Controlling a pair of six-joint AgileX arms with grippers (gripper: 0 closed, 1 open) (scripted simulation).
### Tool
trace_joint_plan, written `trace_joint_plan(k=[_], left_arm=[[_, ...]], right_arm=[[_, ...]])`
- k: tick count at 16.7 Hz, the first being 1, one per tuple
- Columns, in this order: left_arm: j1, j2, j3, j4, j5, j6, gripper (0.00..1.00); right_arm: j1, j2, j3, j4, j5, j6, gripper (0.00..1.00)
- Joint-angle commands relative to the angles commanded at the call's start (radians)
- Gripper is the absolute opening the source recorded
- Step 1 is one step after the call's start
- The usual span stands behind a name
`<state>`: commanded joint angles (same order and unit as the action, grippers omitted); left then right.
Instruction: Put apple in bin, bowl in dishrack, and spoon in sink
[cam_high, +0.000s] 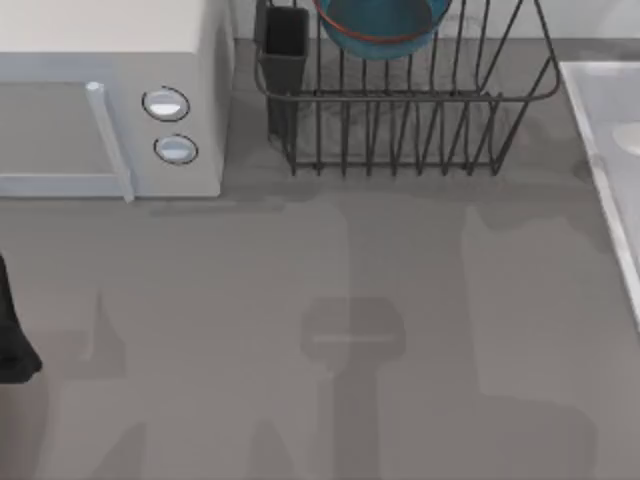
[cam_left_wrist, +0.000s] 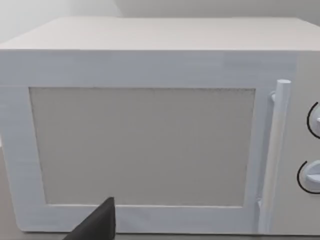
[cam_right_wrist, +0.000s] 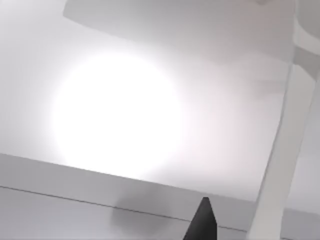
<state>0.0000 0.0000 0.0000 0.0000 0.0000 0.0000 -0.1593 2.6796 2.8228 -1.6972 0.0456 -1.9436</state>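
Bowl (cam_high: 380, 28) sits in dishrack (cam_high: 410, 100), top centre. Sink (cam_high: 610, 150) lies at right edge, nearer the right arm. Tool states: cannot tell.

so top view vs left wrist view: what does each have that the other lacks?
Top view alone: the bowl sitting in the dishrack, the sink rim at the table's right edge, and bare table. Left wrist view alone: the microwave's whole door front, with a dark fingertip of the left gripper near it. Shared: the microwave, its handle and two knobs.
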Motion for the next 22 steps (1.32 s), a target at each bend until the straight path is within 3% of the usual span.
trace_joint_plan(k=[11,18,22], left_arm=[[0.000,0.000,0.000,0.000,0.000,0.000,1.00],[0.000,0.000,0.000,0.000,0.000,0.000,1.00],[0.000,0.000,0.000,0.000,0.000,0.000,1.00]], right_arm=[[0.007,0.105,0.117,-0.036,0.004,0.024,0.00],[0.011,0.318,0.450,-0.145,0.006,0.023,0.00],[0.011,0.376,0.535,-0.172,0.006,0.027,0.00]])
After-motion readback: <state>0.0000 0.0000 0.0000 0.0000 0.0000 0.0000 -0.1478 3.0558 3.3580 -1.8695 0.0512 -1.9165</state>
